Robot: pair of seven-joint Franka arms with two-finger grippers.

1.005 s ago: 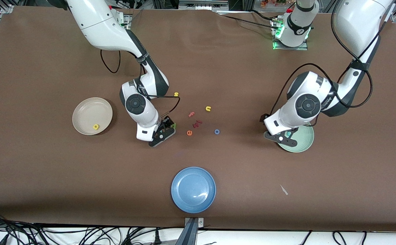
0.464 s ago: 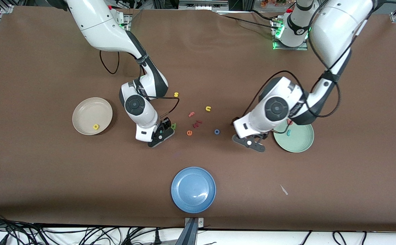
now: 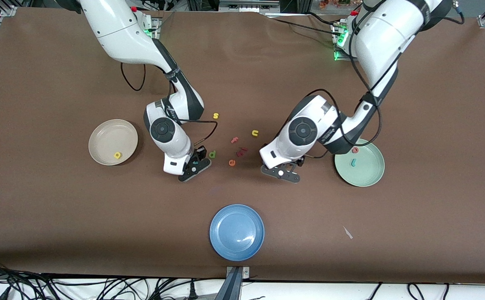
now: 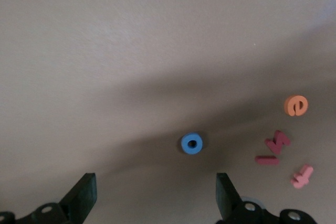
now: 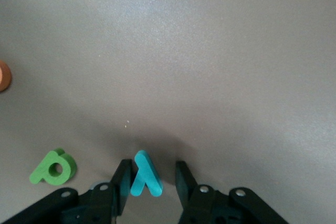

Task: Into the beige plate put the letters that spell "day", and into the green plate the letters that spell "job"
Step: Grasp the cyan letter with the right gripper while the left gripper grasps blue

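We are closing the right claw (image 5: 149,179) squarely around the y (image 5: 145,174) beside the d (image 5: 53,166); the left claw (image 4: 155,198), wide open and empty, is hovering over the o (image 4: 192,144).

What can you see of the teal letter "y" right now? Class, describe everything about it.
The teal letter "y" is a small, flat piece that looks like foam, matte and one colour, with two short arms meeting a stem. It lies flat on the brown table, beside the green "d". The right gripper is down around it, one finger on each side. Whether the fingers already touch it cannot be made out.
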